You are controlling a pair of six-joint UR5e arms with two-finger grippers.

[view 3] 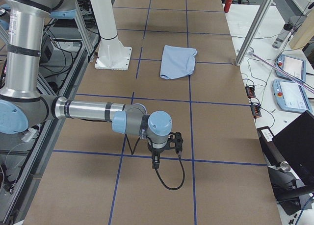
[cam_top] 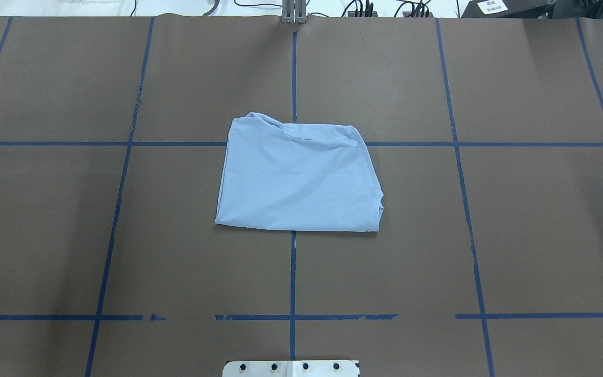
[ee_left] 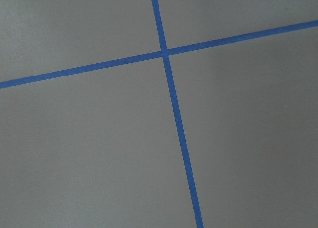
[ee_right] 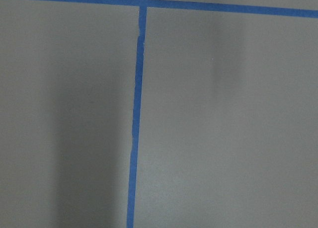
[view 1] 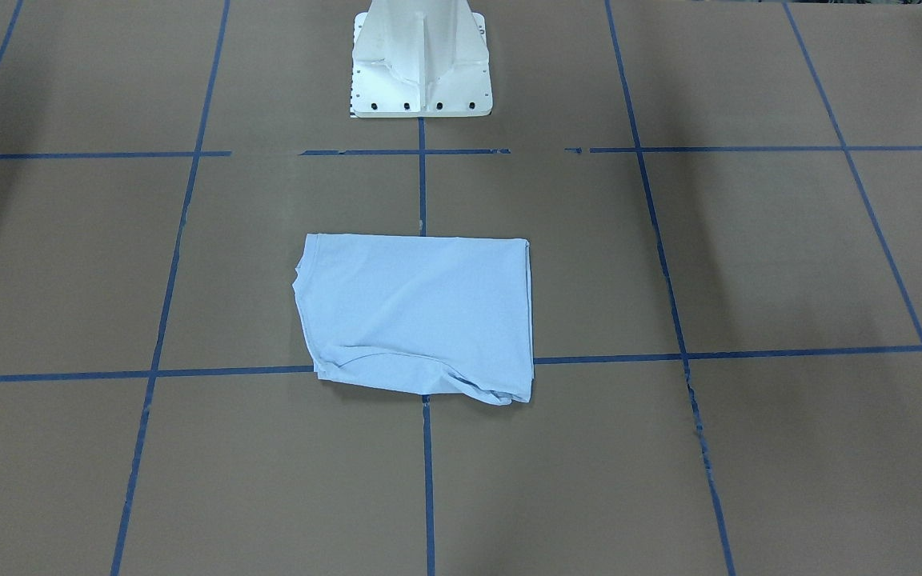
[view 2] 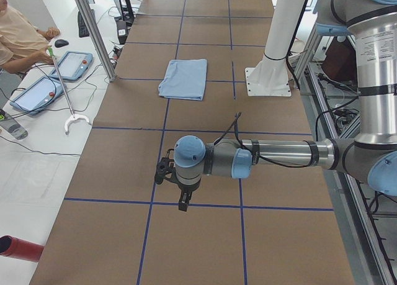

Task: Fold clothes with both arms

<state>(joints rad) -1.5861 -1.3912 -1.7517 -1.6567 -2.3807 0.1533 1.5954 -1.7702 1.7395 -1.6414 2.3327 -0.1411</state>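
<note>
While two arms [view 2: 279,153] [view 3: 88,110] hover, one T-shirt [cam_top: 299,178] lies folded.

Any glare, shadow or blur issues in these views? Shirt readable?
Front-facing view: white pedestal washed out, soft shadows on the table at both sides, T-shirt evenly lit and sharp. Overhead view: table renders darker, T-shirt clear. Right wrist view: broad shadow band left of the tape line.

Plain light blue T-shirt [view 1: 417,312], brown table [view 1: 749,248] with blue tape grid [view 1: 805,351], white pedestal [view 1: 422,56]
</note>
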